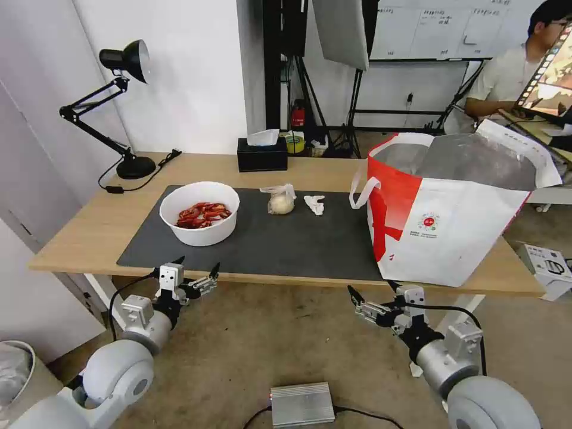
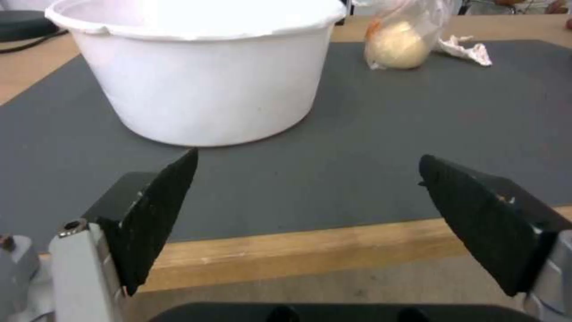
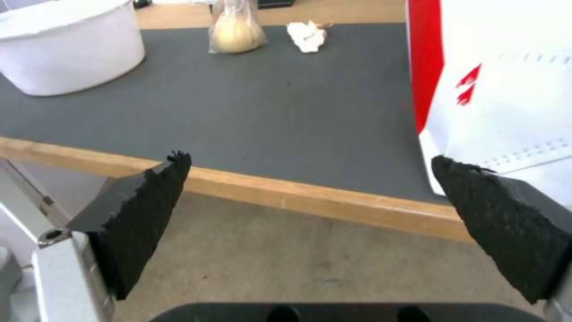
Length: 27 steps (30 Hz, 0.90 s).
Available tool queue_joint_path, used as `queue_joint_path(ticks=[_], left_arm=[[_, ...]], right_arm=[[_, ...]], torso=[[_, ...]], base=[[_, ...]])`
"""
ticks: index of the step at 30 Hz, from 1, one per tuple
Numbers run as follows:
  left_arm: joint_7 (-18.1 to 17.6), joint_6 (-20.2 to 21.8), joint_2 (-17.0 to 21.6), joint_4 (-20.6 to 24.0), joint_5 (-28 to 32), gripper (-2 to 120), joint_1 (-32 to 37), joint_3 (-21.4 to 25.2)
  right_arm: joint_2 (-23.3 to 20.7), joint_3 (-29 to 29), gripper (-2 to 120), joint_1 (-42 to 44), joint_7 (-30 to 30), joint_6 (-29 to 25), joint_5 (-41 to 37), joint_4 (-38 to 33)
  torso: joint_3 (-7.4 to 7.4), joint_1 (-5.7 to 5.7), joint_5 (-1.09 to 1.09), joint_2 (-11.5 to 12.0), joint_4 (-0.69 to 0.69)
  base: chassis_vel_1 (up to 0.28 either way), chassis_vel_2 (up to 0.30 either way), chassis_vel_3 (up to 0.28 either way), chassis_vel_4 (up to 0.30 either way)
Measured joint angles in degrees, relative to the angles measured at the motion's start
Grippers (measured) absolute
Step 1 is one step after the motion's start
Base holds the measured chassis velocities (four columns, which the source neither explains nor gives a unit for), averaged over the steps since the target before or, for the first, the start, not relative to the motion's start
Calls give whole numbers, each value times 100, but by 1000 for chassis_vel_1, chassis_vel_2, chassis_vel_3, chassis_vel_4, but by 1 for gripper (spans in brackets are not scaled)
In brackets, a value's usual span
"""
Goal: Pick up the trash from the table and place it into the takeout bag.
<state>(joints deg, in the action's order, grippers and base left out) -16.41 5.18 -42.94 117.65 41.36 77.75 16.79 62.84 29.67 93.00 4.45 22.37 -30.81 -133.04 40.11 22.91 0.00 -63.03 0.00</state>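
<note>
Currently, bench (image 1: 89, 229): bowl (image 1: 199, 213), knotted bag (image 1: 281, 199), tissue (image 1: 314, 204) are seen on its mat (image 1: 286, 244).
Takeout bag (image 1: 453, 208): stood at right.
Left gripper (image 1: 196, 268): fingers spread, held before bench edge.
Right gripper (image 1: 374, 293): fingers spread, empty.

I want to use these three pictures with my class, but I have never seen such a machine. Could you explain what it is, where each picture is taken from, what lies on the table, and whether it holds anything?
It is a wheeled robot with two arms. The wide picture comes from its head; the other two come from cameras on its wrists. The left claw and right claw hang open before the table, holding nothing. On the dark mat lie a white bowl of red shells, a small knotted bag and a crumpled tissue. The takeout bag stands open on the right.
</note>
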Motion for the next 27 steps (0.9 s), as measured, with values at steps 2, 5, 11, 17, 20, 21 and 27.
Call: queue_joint_path(ticks=[2, 5, 11, 17, 20, 21, 27], left_arm=[[-2, 0, 6, -9, 1, 100, 6, -13], [-1, 0, 20, -15, 3, 100, 16, -37], [-15, 6, 65, -36, 35, 100, 24, -7], [-24, 11, 74, -36, 65, 100, 17, 4], [-26, 12, 78, -32, 71, 100, 13, 3], [-26, 13, 79, -32, 72, 100, 12, 3], [-58, 13, 80, -8, 98, 100, 6, 5]], right_arm=[[-15, 15, 100, 3, 10, 6, -1, -8], [-44, 41, 100, 17, 22, 17, -4, -12], [-62, 60, 100, 11, 32, 21, -5, 27], [-53, 32, 100, -20, 35, 22, -3, 75], [-51, 18, 100, -44, 33, 22, -4, 93], [-51, 12, 100, -54, 29, 22, -5, 96], [-42, -40, 100, -132, -2, 22, -17, 110]], torso=[[0, 0, 0, 0, 0], [0, 0, 0, 0, 0], [0, 0, 0, 0, 0], [0, 0, 0, 0, 0], [0, 0, 0, 1, 0], [0, 0, 0, 1, 0], [0, 0, 0, 1, 0]], base=[[0, 0, 0, 0], [0, 0, 0, 0], [0, 0, 0, 0], [0, 0, 0, 0], [0, 0, 0, 0], [0, 0, 0, 0], [0, 0, 0, 0]])
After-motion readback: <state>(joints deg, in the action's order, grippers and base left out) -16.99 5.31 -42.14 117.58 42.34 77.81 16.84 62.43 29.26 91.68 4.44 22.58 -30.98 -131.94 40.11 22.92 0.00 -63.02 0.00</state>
